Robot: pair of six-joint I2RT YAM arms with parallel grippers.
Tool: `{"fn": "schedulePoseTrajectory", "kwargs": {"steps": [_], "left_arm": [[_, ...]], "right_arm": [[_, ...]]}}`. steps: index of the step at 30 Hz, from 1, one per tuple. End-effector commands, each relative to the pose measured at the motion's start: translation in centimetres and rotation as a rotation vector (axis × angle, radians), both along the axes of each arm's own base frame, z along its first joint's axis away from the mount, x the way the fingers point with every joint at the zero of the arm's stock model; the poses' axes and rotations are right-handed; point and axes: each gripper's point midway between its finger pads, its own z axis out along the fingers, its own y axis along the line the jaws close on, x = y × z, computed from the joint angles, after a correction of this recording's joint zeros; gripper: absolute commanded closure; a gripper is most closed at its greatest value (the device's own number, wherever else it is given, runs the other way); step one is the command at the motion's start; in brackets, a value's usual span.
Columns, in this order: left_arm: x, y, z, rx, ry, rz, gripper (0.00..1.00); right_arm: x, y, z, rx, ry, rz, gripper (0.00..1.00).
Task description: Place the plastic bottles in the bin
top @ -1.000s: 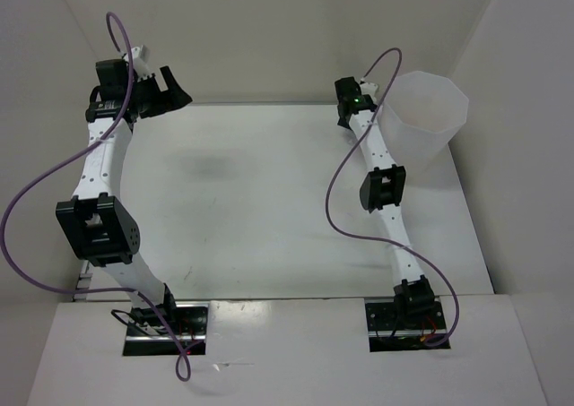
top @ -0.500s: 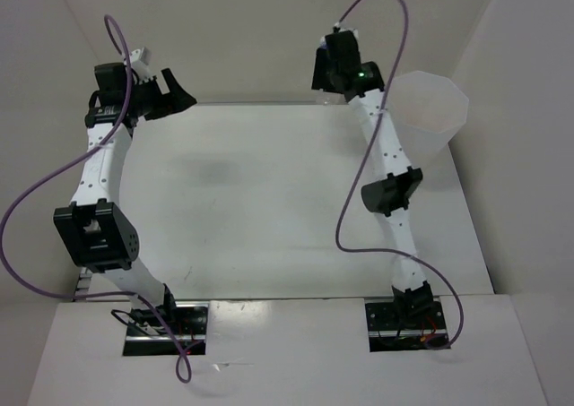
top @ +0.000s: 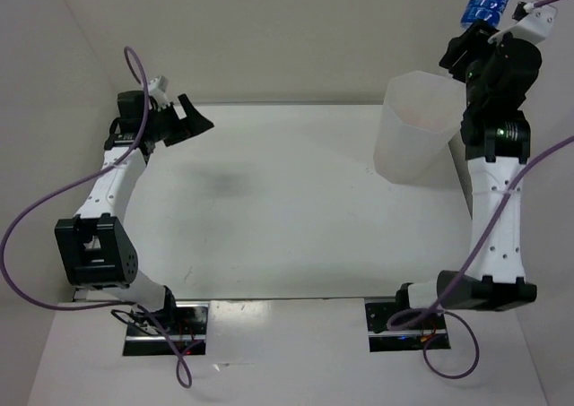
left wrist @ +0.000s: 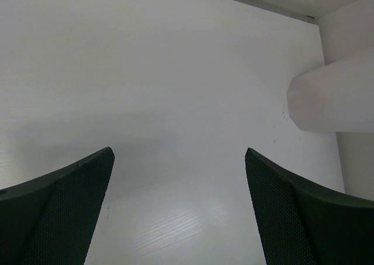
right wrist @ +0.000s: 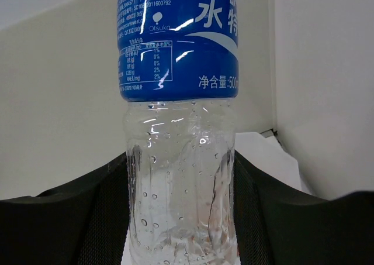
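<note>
Top external view: the right gripper [top: 473, 40] pinches the blue-labelled bottle [top: 489, 3] by its clear lower body, raised high beside the bin [top: 408, 146] at the far right. It should centre the bottle over the open rim, lower it a little, then let go. The left gripper [top: 186, 119] hangs spread and empty over the desk [top: 287, 218].

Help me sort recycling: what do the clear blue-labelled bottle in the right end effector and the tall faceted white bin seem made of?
The clear blue-labelled bottle: thin transparent plastic, glossy; sharp highlights, droplets inside, background showing through. Its blue label looks like shiny printed film. The tall faceted white bin: probably translucent plastic, frosted matte; walls glow softly without glare.
</note>
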Motion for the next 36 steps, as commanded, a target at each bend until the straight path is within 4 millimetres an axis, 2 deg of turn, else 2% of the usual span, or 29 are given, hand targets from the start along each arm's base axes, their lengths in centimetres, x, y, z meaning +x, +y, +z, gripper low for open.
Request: {"fn": "schedulePoseTrajectory", "kwargs": {"steps": [1, 2, 3, 4, 7, 8, 10, 11, 13, 14, 15, 16, 18, 19, 23, 24, 28, 30, 32, 33, 34, 35, 36], "left_arm": [[-0.9, -1.9, 3.3, -0.004, -0.112, 0.019, 0.0], [-1.1, -2.0, 3.1, 0.016, -0.104, 0.048, 0.0], [-1.4, -2.3, 2.8, 0.03, -0.096, 0.062, 0.0], [-2.1, -3.2, 2.9, 0.044, -0.096, 0.064, 0.0], [-2.6, -3.7, 2.6, 0.054, -0.073, 0.099, 0.0], [-2.8, -3.7, 3.0, 0.053, -0.084, 0.099, 0.0], [-3.2, -4.8, 3.5, 0.06, -0.099, 0.087, 0.0], [-3.5, -4.5, 3.3, 0.067, -0.09, 0.101, 0.0], [-3.9, -4.8, 3.0, 0.064, -0.078, 0.102, 0.0], [-4.1, -4.8, 2.7, 0.066, -0.065, 0.101, 0.0], [-4.1, -4.8, 2.7, 0.066, -0.065, 0.101, 0.0], [-4.2, -4.7, 2.5, 0.068, -0.053, 0.101, 0.0], [-4.3, -4.7, 2.3, 0.07, -0.043, 0.1, 0.0], [-4.5, -4.7, 2.6, 0.068, -0.052, 0.101, 0.0], [-5.2, -4.5, 3.3, 0.07, -0.068, 0.11, 0.0], [-5.5, -4.5, 2.6, 0.073, -0.047, 0.109, 0.0], [-6.7, -3.8, 3.7, 0.077, -0.058, 0.145, 0.0], [-7.5, -3.6, 3.2, 0.092, -0.042, 0.16, 0.0], [-8.4, -3.1, 4.1, 0.086, -0.053, 0.187, 0.0], [-8.8, -2.8, 4.2, 0.093, -0.05, 0.2, 0.0], [-9.2, -1.8, 5.4, 0.109, -0.075, 0.25, 0.0], [-9.9, -1.5, 5.4, 0.128, -0.058, 0.272, 0.0], [-10.6, -0.7, 6.4, 0.139, -0.08, 0.311, 0.0]], "right_arm": [[6.5, -1.0, -6.1, -0.019, 0.119, 0.072, 0.43], [7.6, -1.2, -7.7, -0.034, 0.152, 0.073, 0.42], [8.2, -1.1, -7.8, -0.036, 0.145, 0.083, 0.42], [9.2, -1.5, -9.4, -0.03, 0.175, 0.087, 0.42], [10.6, -1.9, -11.8, -0.007, 0.221, 0.122, 0.41], [11.3, -2.0, -12.9, -0.002, 0.243, 0.122, 0.36], [11.5, -1.6, -13.6, 0.004, 0.262, 0.147, 0.36], [11.7, -1.6, -14.4, 0.008, 0.283, 0.148, 0.34], [11.6, -2.3, -15.5, 0.036, 0.302, 0.101, 0.24], [11.1, -2.2, -15.1, 0.05, 0.292, 0.1, 0.17], [10.9, -2.1, -15.3, 0.061, 0.286, 0.098, 0.16], [10.5, -2.2, -15.2, 0.069, 0.283, 0.087, 0.1], [9.5, -2.2, -13.7, 0.069, 0.239, 0.074, 0.04], [9.2, -2.4, -13.8, 0.077, 0.24, 0.055, 0.04], [7.2, -1.9, -11.6, 0.08, 0.189, 0.065, 0.0], [6.4, -1.8, -10.8, 0.088, 0.169, 0.065, 0.0], [4.8, -1.3, -9.2, 0.141, 0.15, 0.063, 0.0], [4.6, 0.4, -9.1, 0.135, 0.172, 0.119, 0.0], [4.7, 4.9, -9.6, 0.101, 0.193, 0.253, 0.0], [4.3, 6.7, -9.0, 0.075, 0.175, 0.308, 0.0], [3.9, 10.4, -8.6, 0.065, 0.157, 0.393, 0.0], [3.7, 12.2, -8.7, 0.074, 0.155, 0.434, 0.0], [3.7, 14.0, -9.7, 0.1, 0.179, 0.469, 0.0]]}}
